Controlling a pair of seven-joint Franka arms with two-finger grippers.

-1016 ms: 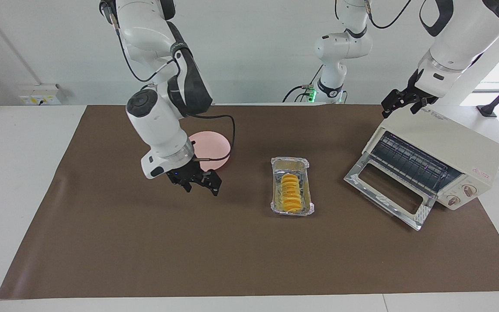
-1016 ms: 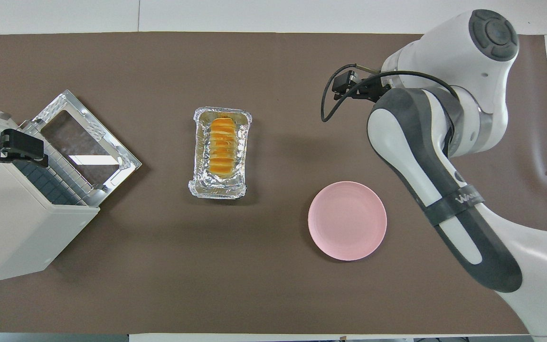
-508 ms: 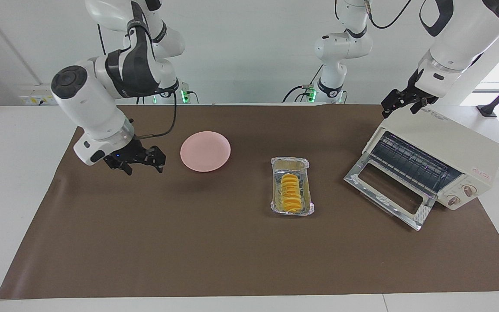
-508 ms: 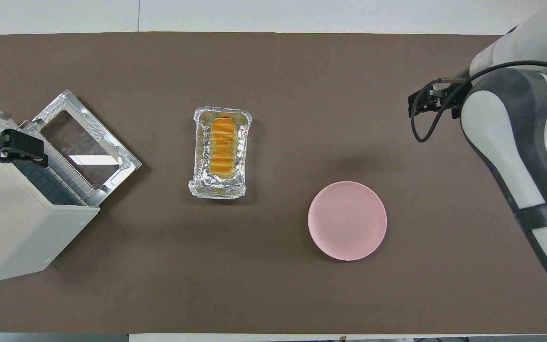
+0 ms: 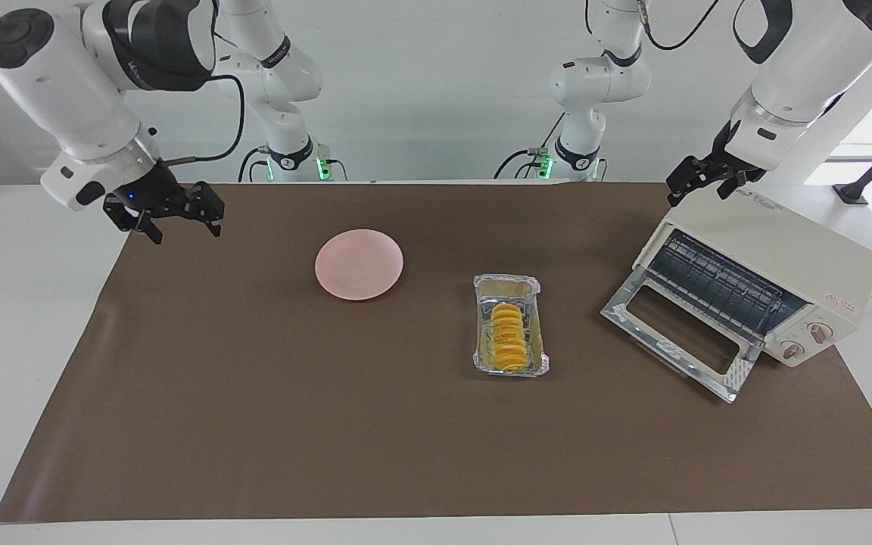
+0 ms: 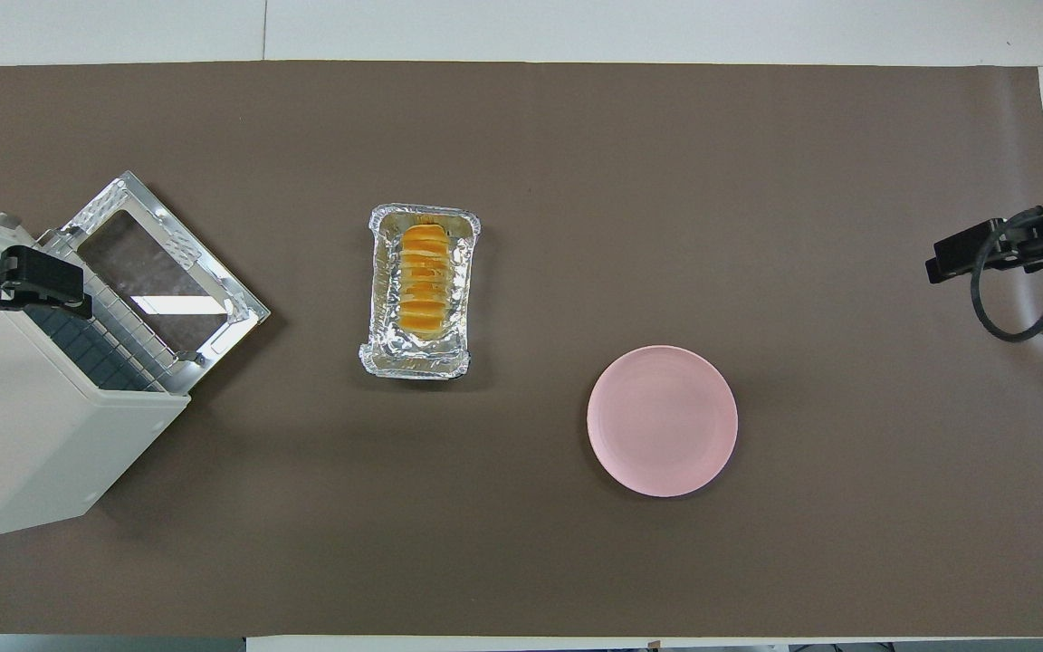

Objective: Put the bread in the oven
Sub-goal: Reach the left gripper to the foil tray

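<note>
Two arms stand at the counter [image 5: 20,325], which is covered by a brown mat [image 5: 330,424]. The bread [image 5: 509,337], a ridged yellow-orange loaf, lies in a crinkled foil tray [image 5: 529,291] around the middle of the mat, touched by nothing. A round pink plate [image 5: 359,264] sits empty beside the tray, toward the right arm's end and a little nearer to the robots.

Toward the left arm's end stands the oven [image 5: 799,261], cream-white, turned at an angle, with its glass door [image 5: 678,333] dropped fully open onto the mat and the wire rack [image 5: 716,284] showing inside. Two round knobs are on its front panel. The tray and the oven are apart, with bare mat between them.

The left pincer [image 5: 697,180] hovers high over the oven, near its open front; its fingers are spread and it holds nothing. The right pincer [image 5: 175,216] hangs in the air over the edge of the mat at the right arm's end, well away from the plate and the bread, its fingers also released and empty.
</note>
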